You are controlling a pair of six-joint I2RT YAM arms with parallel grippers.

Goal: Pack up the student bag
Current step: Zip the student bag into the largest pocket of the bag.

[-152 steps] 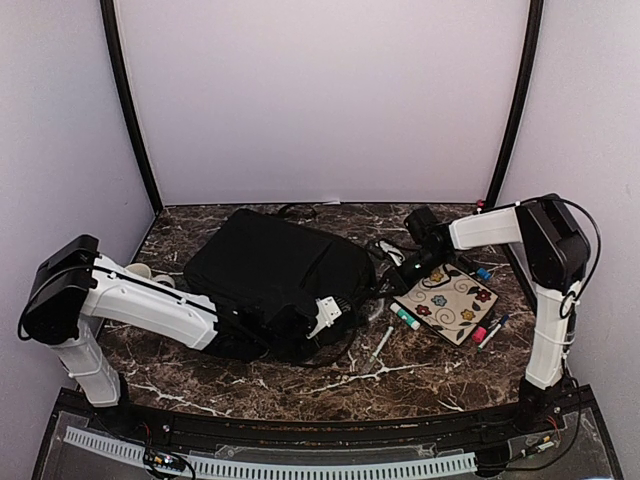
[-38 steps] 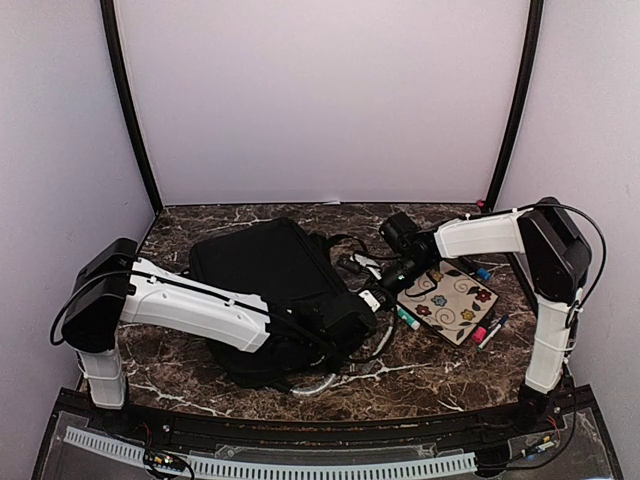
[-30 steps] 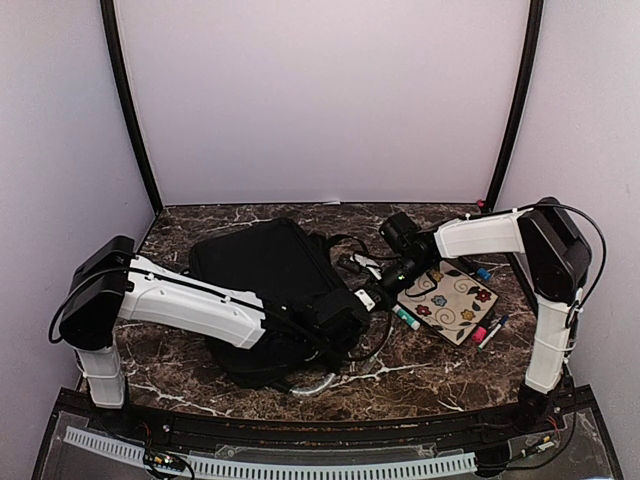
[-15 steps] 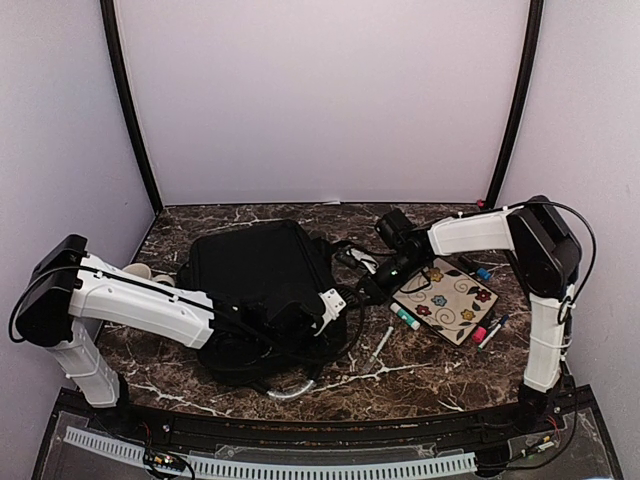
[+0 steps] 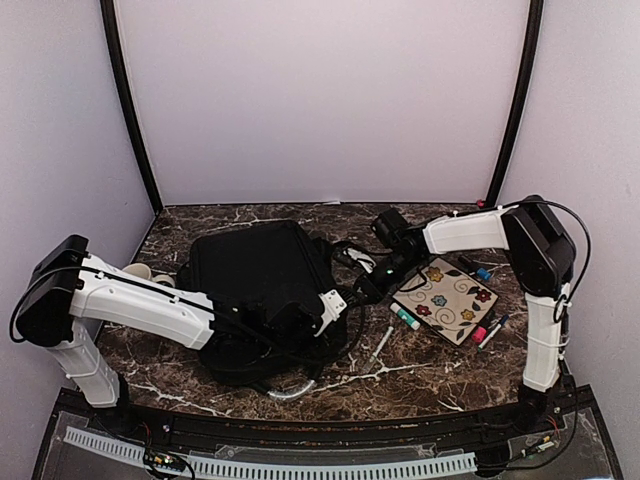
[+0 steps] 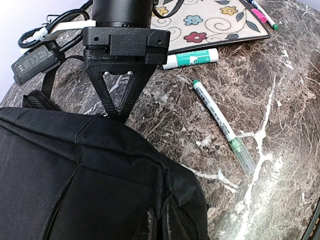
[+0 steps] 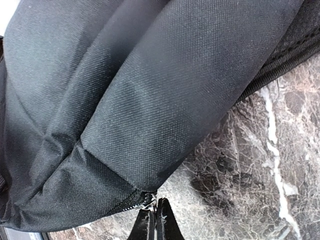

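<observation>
**Student bag: zip corner under grip, contents outstanding**

Location. The student bag (image 5: pixel 262 285), a large black soft fabric backpack, is laid flat on the dark, white-veined marble surface (image 5: pixel 440 375), left of centre. Its long axis runs from the far side toward the near edge, slightly slanted. Its right-hand corner is turned toward the loose stationery.

Right hand (image 7: pixel 152 221). The fingers are pressed fully together, tip to tip, on what appears to be the small metal zip pull (image 7: pixel 150 201) at the seam end of that corner. In the overhead view the bag lies to the left of this hand, and the fingers are pointed down at its edge.

Left hand (image 5: pixel 320 312). It is closed and set on the near right part of the bag. Its fingertips are lost against the black fabric, so it cannot be told whether any cloth is caught.

Unpacked items, all to the right of the bag:
- a flat cream flower-printed pad (image 5: pixel 447 298)
- a white green-capped marker (image 5: pixel 405 317) just beside the pad
- a slim white pen (image 5: pixel 381 343)
- a pink marker (image 5: pixel 480 333)

Assessment. The step in hand is judged to be the opening of the zip. The pull would need to be drawn along the seam, away from the corner, with the bag steadied by the left hand. The stationery is nearer to the right arm.
</observation>
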